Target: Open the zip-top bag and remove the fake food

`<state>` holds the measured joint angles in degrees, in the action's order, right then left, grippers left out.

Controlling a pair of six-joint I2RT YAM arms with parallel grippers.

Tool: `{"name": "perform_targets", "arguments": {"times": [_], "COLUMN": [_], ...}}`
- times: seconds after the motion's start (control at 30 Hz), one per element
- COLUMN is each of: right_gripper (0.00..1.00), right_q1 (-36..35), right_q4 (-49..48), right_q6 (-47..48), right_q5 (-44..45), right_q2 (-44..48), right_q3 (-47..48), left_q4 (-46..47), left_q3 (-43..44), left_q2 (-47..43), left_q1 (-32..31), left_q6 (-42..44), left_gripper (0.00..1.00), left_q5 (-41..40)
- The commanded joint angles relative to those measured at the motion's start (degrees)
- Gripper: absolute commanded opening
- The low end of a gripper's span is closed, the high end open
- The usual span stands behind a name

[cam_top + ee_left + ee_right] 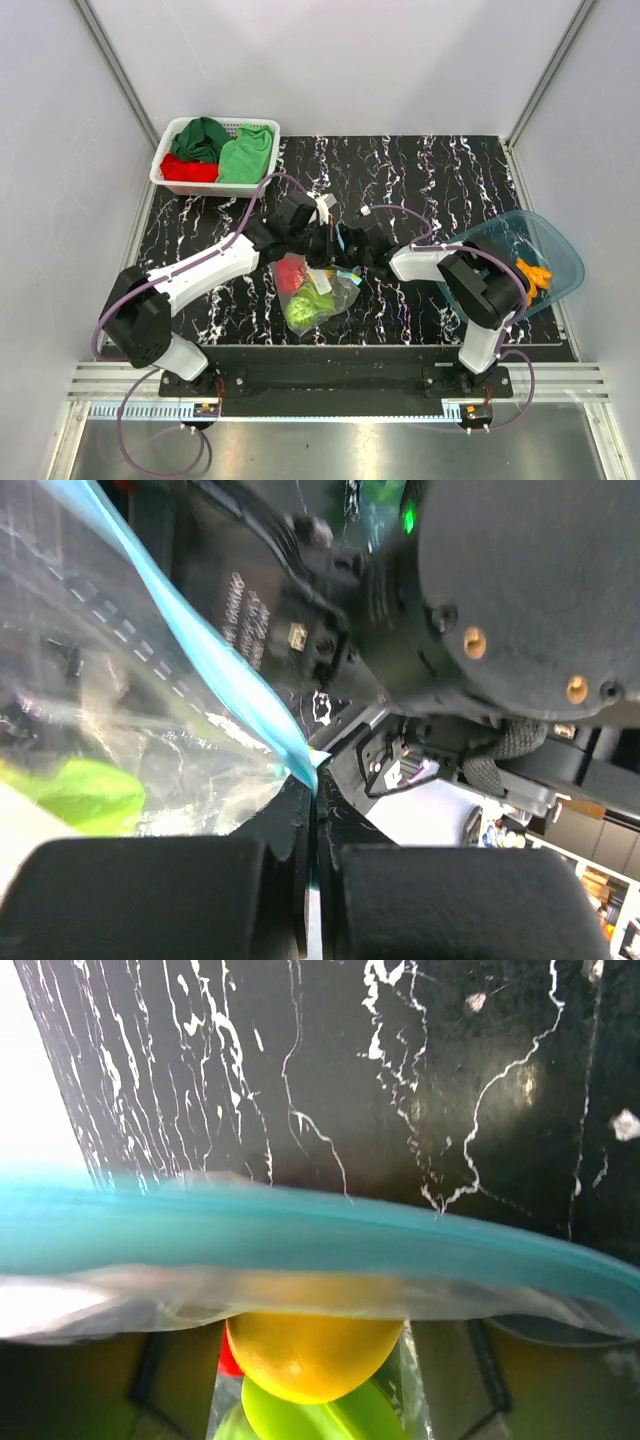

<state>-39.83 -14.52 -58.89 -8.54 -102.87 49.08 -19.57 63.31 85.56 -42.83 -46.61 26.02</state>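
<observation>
At the bottom of the overhead view the two arms rise from their bases and lean in, so that both wrists meet above the middle of the bench (pixel 430 180). Just under them the zip-top bag (pixel 322 292) hangs low, its bottom probably resting on the bench, a little left of centre, with the fake food (pixel 303 308) inside it: red and green pieces there, and a yellow piece (pixel 315 1355) in the right wrist view. The left gripper (pixel 316 855) has its jaws pressed together and pinches the bag at the corner where the light blue zip strip (pixel 300 1232) ends. The right gripper (pixel 315 1390) has its jaws spread wide; the strip runs across its view and the jaws hold nothing. I judge that the step in hand is to take the opposite lip of the strip. To do it well, the right jaws should close on one layer only, close to the strip and near the left pinch, and then pull gently away while the left one holds firm, because the thin plastic slips easily. Farther to the right stands the teal tub (pixel 560 250) with several orange pieces (pixel 535 272) in it. At the upper left is a white basket (pixel 165 160) with red and green cloths (pixel 220 150).
</observation>
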Motion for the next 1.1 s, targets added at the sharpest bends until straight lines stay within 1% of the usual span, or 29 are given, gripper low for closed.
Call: {"name": "perform_targets", "arguments": {"times": [0.0,0.03,0.07,0.1,0.17,0.2,0.23,0.3,0.33,0.47,0.5,0.53,0.6,0.7,0.73,0.77,0.83,0.87,0.9,0.93,1.0,1.03,1.07], "right_gripper": [0.66,0.63,0.5,0.44,0.3,0.2,0.18,0.14,0.14,0.12,0.12,0.11,0.1,0.06,0.05,0.04,0.02,0.02,0.02,0.02,0.01,0.0,0.0], "right_q1": [0.55,0.63,0.55,0.63,0.55,0.72,0.55,0.64,0.64,0.55,0.63,0.64,0.72,0.64,0.64,0.64,0.72,1.07,1.34,1.86,4.58,6.07,7.74], "right_q4": [0.37,1.33,1.6,2.47,7.56,9.15,12.47,17.39,20.99,28.4,30.24,34.26,37.45,44.21,49.71,52.29,58.08,59.86,61.7,66.07,71.54,77.66,80.33], "right_q6": [-0.79,-0.7,-0.44,0.87,1.59,2.63,3.34,4.4,4.84,5.89,6.07,6.16,7.73,10.55,10.38,10.12,10.2,10.9,11.25,11.52,12.57,12.75,14.23], "right_q5": [2.29,2.29,2.21,2.21,2.47,2.56,2.65,3.87,4.05,3.96,4.66,5.63,7.48,7.04,8.17,12.19,16.25,19.66,21.44,23.2,28.12,29.44,31.54], "right_q2": [-1.99,-1.03,-0.15,2.39,5.3,8.53,10.22,15.3,16.9,24.28,27.69,29.38,33.76,37.29,38.26,39.4,43.27,45.37,46.0,46.44,46.1,45.48,44.78], "right_q3": [0.23,-0.73,-1.26,-1.7,-2.15,-2.32,-2.5,-2.5,-2.41,-2.32,-2.15,-1.62,-1.01,1.54,3.11,3.74,5.49,6.37,7.51,10.39,14.09,17.94,19.72], "left_q4": [0.59,0.41,0.06,-0.2,-1.25,-1.69,-2.74,-3.89,-4.94,-6.09,-6.79,-7.14,-7.41,-7.85,-8.02,-8.02,-8.02,-8.02,-8.2,-8.29,-9.07,-9.25,-9.43], "left_q3": [-1.17,-1.43,-1.78,-1.96,-2.22,-2.22,-2.14,-1.96,-1.96,-2.22,-2.31,-2.49,-3.1,-3.89,-3.89,-3.89,-3.72,-3.63,-3.63,-3.54,-3.54,-3.54,-3.63], "left_q2": [-4.17,-4.52,-5.39,-5.92,-7.24,-7.6,-7.86,-8.3,-8.48,-9.88,-10.15,-10.32,-11.11,-11.56,-11.47,-11.47,-11.47,-11.82,-12.08,-12.34,-12.61,-12.61,-12.61], "left_q1": [-1.03,-0.94,-0.68,0.02,0.99,2.04,2.48,3.45,3.54,3.72,3.8,3.72,3.81,3.89,3.89,3.98,3.98,3.98,3.98,3.98,3.98,3.98,3.98], "left_q6": [-0.94,-0.59,-0.24,0.11,1.6,2.31,3.71,5.12,6.08,8.02,8.46,9.25,9.96,10.84,10.84,10.66,10.49,10.57,10.84,11.01,11.45,11.54,11.54], "left_gripper": [0.0,0.0,0.0,0.0,0.0,0.0,0.0,0.0,0.0,0.0,0.0,0.0,0.0,0.0,0.0,0.0,0.0,0.0,0.0,0.0,0.0,0.0,0.0], "left_q5": [4.22,4.04,3.86,3.34,3.07,2.64,2.37,2.02,1.93,1.84,1.93,1.93,1.75,1.23,1.23,1.4,2.19,2.28,2.28,2.28,2.28,2.37,2.8]}}
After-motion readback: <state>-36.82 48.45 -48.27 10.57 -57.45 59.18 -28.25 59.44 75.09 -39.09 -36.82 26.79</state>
